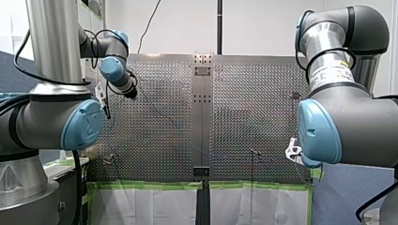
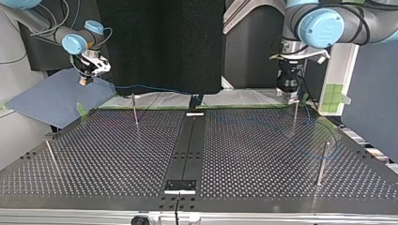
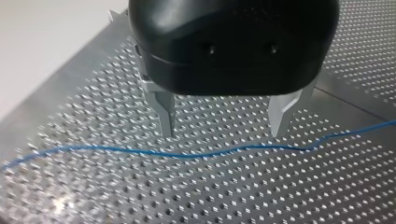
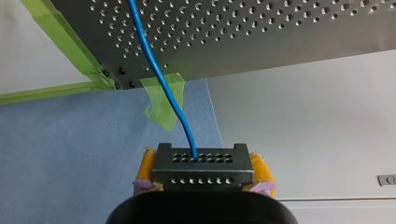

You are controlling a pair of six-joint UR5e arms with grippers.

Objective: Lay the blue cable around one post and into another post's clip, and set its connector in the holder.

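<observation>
Where my right gripper (image 4: 204, 173) closes its yellow pads (image 4: 147, 167) on the dark connector (image 4: 201, 158), the blue cable (image 4: 156, 70) leaves the block's holed face and runs ahead over the table's taped corner (image 4: 163, 100).

- Right: clamped on the connector, off the table edge, at ten o'clock in the top view (image 2: 85, 77).
- Left gripper (image 3: 223, 130): metal fingers (image 3: 164, 109) spread wide, holding nothing. The cable lies crosswise on the perforated table (image 3: 233, 200) just ahead of the tips, not touching them. At two o'clock in the top view (image 2: 287, 93).
- Cable, top view: from ten o'clock along the far edge past twelve, then onto the table in a slack loop at four o'clock (image 2: 305, 149), near two posts (image 2: 295, 117) (image 2: 323, 161). Not around either, as far as I can tell.

Handling, judged: thin, light and limp, so it will sag and kink and won't push. The connector is the only rigid hold. Pinch the run between the left fingers and close them fully, or it slips. I cannot tell which fixture is the holder.
</observation>
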